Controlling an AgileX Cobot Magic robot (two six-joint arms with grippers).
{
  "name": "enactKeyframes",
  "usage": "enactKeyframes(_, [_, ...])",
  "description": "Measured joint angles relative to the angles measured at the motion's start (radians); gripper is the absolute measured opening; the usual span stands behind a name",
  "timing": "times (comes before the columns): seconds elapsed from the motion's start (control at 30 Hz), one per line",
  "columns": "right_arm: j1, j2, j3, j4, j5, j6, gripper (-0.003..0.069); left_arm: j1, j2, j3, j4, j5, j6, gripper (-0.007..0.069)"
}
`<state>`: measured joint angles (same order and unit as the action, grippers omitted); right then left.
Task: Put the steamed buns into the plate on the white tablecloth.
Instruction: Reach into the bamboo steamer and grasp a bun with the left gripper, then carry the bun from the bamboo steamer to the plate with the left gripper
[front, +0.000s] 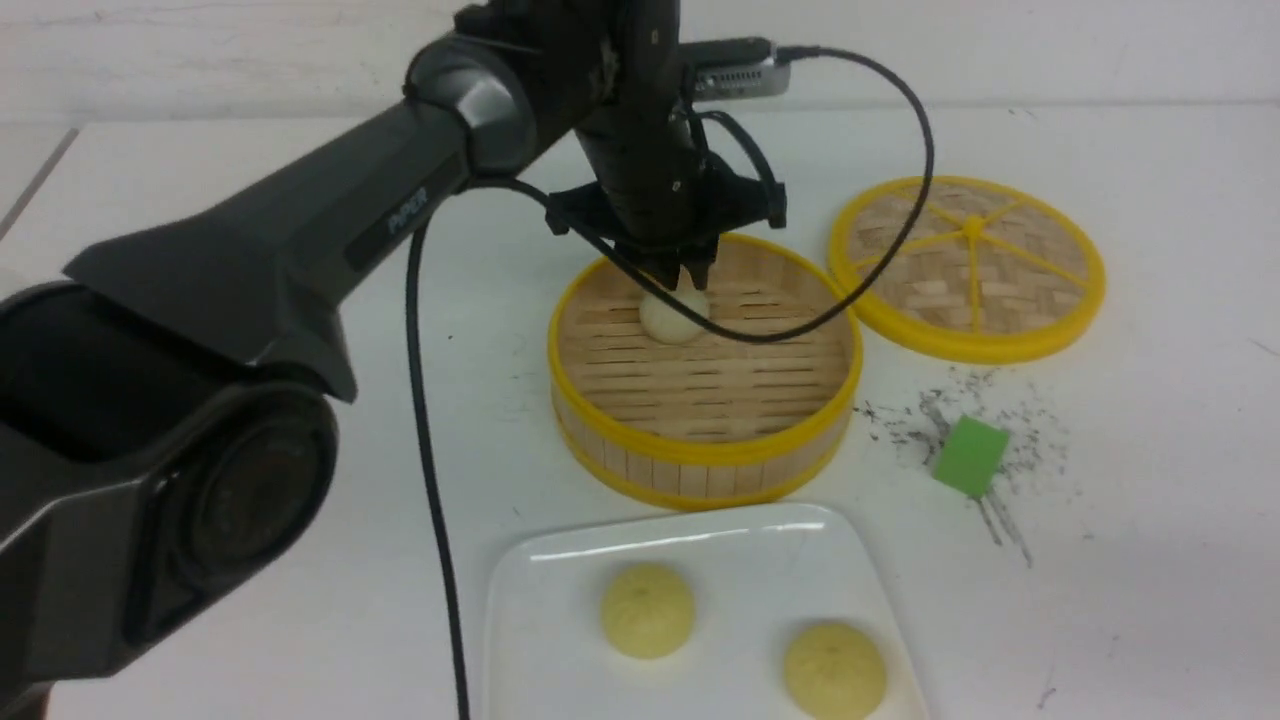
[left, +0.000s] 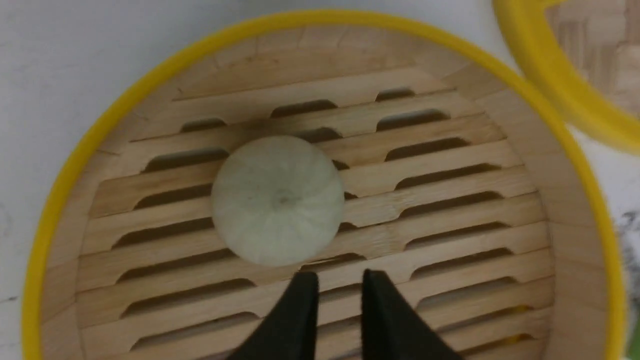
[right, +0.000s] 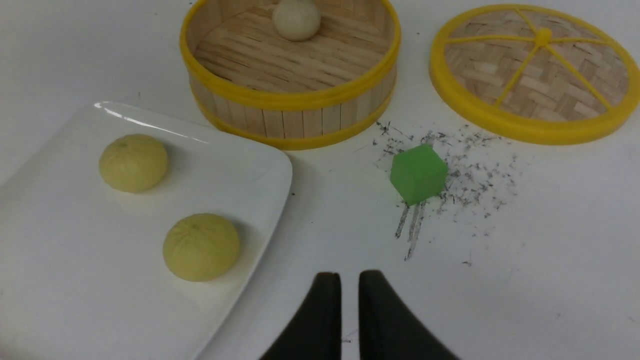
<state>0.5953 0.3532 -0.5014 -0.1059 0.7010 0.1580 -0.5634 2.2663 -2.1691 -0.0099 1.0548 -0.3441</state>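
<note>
The whiter steamed bun (front: 673, 315), a smooth matte dome with faint pleats meeting at its crown, sits on the slatted bamboo floor of the steamer (front: 700, 450), toward the far side. Two pale yellow steamed buns (front: 648, 610) (front: 835, 670), equally round and pleated, rest apart on the plate (front: 760, 560), a glossy white piece with rounded corners and a shallow rim, lying on the white tablecloth (front: 1150, 500) just in front of the steamer. The left gripper (front: 683, 275) hangs directly over the whiter bun; its black tapered fingers (left: 305, 300) are nearly together, gripping nothing. The right gripper (right: 342, 277) has its fingers drawn together, empty, above the cloth beside the plate. Right of the steamer lies the round woven lid (front: 968, 268) with yellow rim and spokes, and nearer, a green block (front: 969, 456) sits among dark specks
</note>
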Motion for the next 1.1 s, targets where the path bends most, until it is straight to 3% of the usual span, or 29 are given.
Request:
enactKeyframes(0.13, [0.0, 0.0, 0.0, -0.002, 0.0, 0.0, 0.0087, 0.0, 0.04, 0.0, 0.052, -0.034, 0.01, 0.0391])
enactKeyframes(0.33, [0.0, 0.0, 0.0, -0.005, 0.0, 0.0, 0.0095, 0.0, 0.062, 0.0, 0.108, -0.072, 0.01, 0.044])
enactKeyframes(0.47, [0.0, 0.0, 0.0, -0.007, 0.0, 0.0, 0.0099, 0.0, 0.091, 0.0, 0.096, -0.076, 0.01, 0.034])
enactKeyframes(0.57, [0.0, 0.0, 0.0, -0.008, 0.001, 0.0, 0.0101, 0.0, 0.108, -0.006, 0.082, -0.079, 0.01, 0.0134])
enactKeyframes(0.63, [0.0, 0.0, 0.0, -0.008, 0.001, 0.0, 0.0106, 0.0, 0.106, -0.015, 0.075, -0.061, 0.01, 0.005])
enactKeyframes(0.9, [0.0, 0.0, 0.0, -0.003, 0.001, 0.0, 0.0114, 0.0, -0.019, -0.157, 0.09, 0.178, 0.01, 0.0029])
enactKeyframes(1.1, [0.0, 0.0, 0.0, -0.003, 0.0, 0.0, 0.0118, 0.0, -0.24, -0.172, 0.057, 0.183, 0.011, 0.0029])
